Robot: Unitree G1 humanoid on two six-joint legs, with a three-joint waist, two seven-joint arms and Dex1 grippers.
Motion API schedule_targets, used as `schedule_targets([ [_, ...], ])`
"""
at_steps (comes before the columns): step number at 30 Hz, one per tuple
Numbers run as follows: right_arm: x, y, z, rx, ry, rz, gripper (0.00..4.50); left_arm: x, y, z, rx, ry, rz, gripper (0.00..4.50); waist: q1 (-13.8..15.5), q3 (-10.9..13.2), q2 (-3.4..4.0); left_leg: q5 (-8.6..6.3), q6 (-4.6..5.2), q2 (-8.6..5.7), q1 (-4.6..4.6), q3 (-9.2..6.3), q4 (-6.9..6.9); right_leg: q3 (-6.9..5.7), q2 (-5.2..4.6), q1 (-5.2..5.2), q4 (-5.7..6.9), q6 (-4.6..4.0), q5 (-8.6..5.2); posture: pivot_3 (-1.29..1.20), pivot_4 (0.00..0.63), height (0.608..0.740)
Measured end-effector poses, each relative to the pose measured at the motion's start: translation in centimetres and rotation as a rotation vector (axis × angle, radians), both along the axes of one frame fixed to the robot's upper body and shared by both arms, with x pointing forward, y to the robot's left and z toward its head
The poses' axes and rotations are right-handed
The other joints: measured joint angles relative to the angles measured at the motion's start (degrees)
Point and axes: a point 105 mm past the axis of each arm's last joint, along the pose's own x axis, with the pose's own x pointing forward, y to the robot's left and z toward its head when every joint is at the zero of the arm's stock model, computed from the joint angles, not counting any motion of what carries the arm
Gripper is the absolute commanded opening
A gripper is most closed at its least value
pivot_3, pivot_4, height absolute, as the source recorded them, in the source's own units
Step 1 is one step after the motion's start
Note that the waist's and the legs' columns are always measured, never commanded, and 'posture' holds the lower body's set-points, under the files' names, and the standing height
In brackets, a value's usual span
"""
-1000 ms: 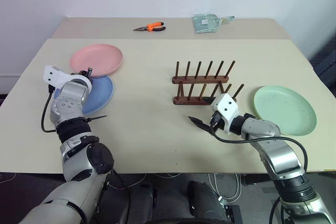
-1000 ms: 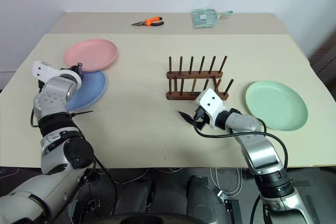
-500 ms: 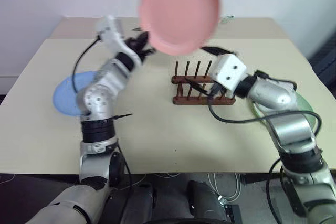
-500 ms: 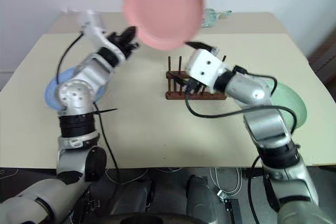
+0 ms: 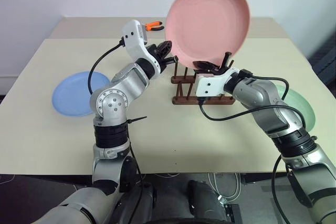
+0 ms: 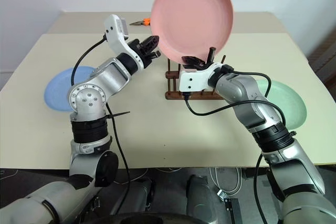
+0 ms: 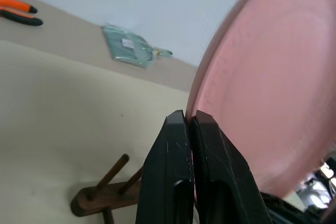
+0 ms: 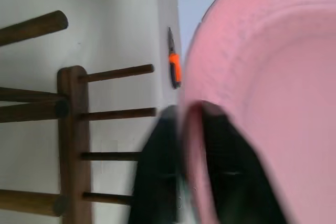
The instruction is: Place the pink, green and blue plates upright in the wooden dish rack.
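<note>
Pink plate, round, shallow and matte salmon, stands almost on edge in the air directly above the wooden dish rack, its hollow face turned toward the camera. Only the right gripper has it by the rim: the left gripper is shut empty by the rim at the plate's lower left, its black fingers pressed together with nothing between them, and the right gripper is closed on the bottom rim, one finger on each face.

Under it, the rack's thin dark pegs stand with no plate between them, partly hidden by the right gripper. On the table, the light blue plate lies flat well to the rack's left, and the mint green plate lies flat to its right, partly behind the right arm. Beyond the rack lie orange-handled pliers and a clear plastic bag.
</note>
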Motion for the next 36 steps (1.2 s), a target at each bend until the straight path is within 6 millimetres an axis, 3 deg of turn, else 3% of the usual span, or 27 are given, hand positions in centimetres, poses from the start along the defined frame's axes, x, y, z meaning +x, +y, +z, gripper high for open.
schedule_targets([
  [1, 0.0, -0.1, 0.1, -0.007, -0.013, -0.003, 0.0, 0.0, 0.0, 0.1, -0.029, 0.001, -0.007, 0.61, 0.0, 0.0, 0.0, 0.02, -0.04, 0.0, 0.0, 0.01, 0.01, 0.0, 0.0, 0.01, -0.01, 0.0, 0.0, 0.0, 0.15, 0.74],
  [3, 0.1, -0.2, 0.1, -0.018, -0.023, -0.012, 0.0, -0.2, -0.1, 0.6, -0.093, -0.008, -0.027, 1.32, 0.2, 0.0, -0.02, 0.05, -0.08, -0.01, -0.01, 0.0, 0.02, 0.0, -0.01, 0.04, -0.05, 0.0, 0.0, 0.0, 0.15, 0.74],
  [4, 0.2, -0.4, -0.1, -0.024, -0.021, -0.023, 0.0, -0.3, 0.0, 1.1, -0.141, -0.021, -0.03, 1.91, 0.2, 0.0, -0.04, 0.04, -0.08, -0.01, -0.02, 0.0, 0.02, 0.0, -0.01, 0.04, -0.07, -0.01, 0.0, 0.0, 0.15, 0.74],
  [7, 0.2, -1.0, 0.3, 0.012, -0.022, -0.036, 0.0, -0.3, 1.3, 3.0, -0.259, -0.086, -0.006, 3.33, 0.1, 0.1, -0.12, 0.05, -0.08, 0.0, -0.02, 0.0, 0.01, 0.0, 0.0, 0.03, -0.08, -0.01, 0.0, 0.0, 0.15, 0.74],
  [9, -0.1, -1.6, 0.9, 0.121, 0.007, -0.031, 0.0, -0.3, 2.7, 4.4, -0.266, -0.162, 0.028, 3.33, 0.0, 0.1, -0.11, 0.06, -0.1, 0.0, 0.01, 0.02, -0.02, 0.01, 0.0, 0.04, -0.08, -0.02, 0.01, 0.0, 0.15, 0.74],
  [12, -1.2, -2.5, 2.8, 0.464, 0.146, 0.025, 0.0, -0.1, 5.9, 4.1, -0.033, -0.303, 0.127, 3.33, -0.6, 0.1, -0.04, 0.01, -0.02, 0.04, 0.08, 0.05, -0.11, 0.08, 0.06, 0.05, -0.08, -0.05, 0.02, 0.0, 0.15, 0.74],
  [14, -1.8, -3.4, 4.5, 0.709, 0.249, 0.072, 0.0, -0.1, 6.6, 1.8, 0.131, -0.317, 0.127, 3.33, -1.0, 0.1, 0.0, -0.03, 0.07, 0.04, 0.07, 0.02, -0.09, 0.09, 0.06, 0.05, -0.06, -0.07, 0.02, 0.0, 0.15, 0.74],
  [17, -3.2, -5.4, 7.9, 1.15, 0.461, 0.231, 0.0, -1.5, 5.4, -4.1, 0.359, -0.275, -0.061, 3.33, -0.9, 0.2, 0.06, -0.06, 0.13, 0.03, -0.01, -0.07, -0.05, 0.07, 0.04, 0.06, -0.11, -0.3, -0.06, 0.0, 0.15, 0.74],
  [21, -5.2, -7.5, 10.6, 1.397, 0.642, 0.408, 0.0, -5.2, 4.1, -9.3, 0.542, -0.248, -0.362, 3.33, -1.2, 0.2, 0.18, -0.09, 0.17, 0.1, 0.01, -0.05, -0.17, 0.07, 0.03, 0.01, -0.13, -0.37, -0.09, 0.0, 0.15, 0.74],
  [24, -5.7, -8.6, 10.0, 1.466, 0.788, 0.433, 0.0, -7.6, 3.6, -11.3, 0.599, -0.237, -0.528, 3.33, -1.2, 0.3, 0.32, -0.1, 0.2, 0.14, 0.02, 0.01, -0.18, 0.07, 0.01, 0.01, -0.14, -0.47, -0.15, 0.0, 0.15, 0.74],
  [29, -5.7, -8.2, 7.3, 1.504, 0.965, 0.415, 0.0, -8.1, 2.7, -11.1, 0.574, -0.262, -0.563, 3.33, -1.2, 0.3, 0.35, -0.1, 0.21, 0.12, 0.0, 0.03, -0.15, 0.06, 0.0, 0.0, -0.13, -0.42, -0.13, 0.0, 0.15, 0.74],
  [36, -4.5, -8.5, 5.1, 1.542, 1.048, 0.338, 0.0, -8.4, 2.2, -10.9, 0.559, -0.275, -0.579, 3.33, -1.2, 0.3, 0.36, -0.1, 0.21, 0.11, 0.01, 0.05, -0.14, 0.06, 0.0, 0.0, -0.12, -0.41, -0.13, 0.0, 0.15, 0.74],
])
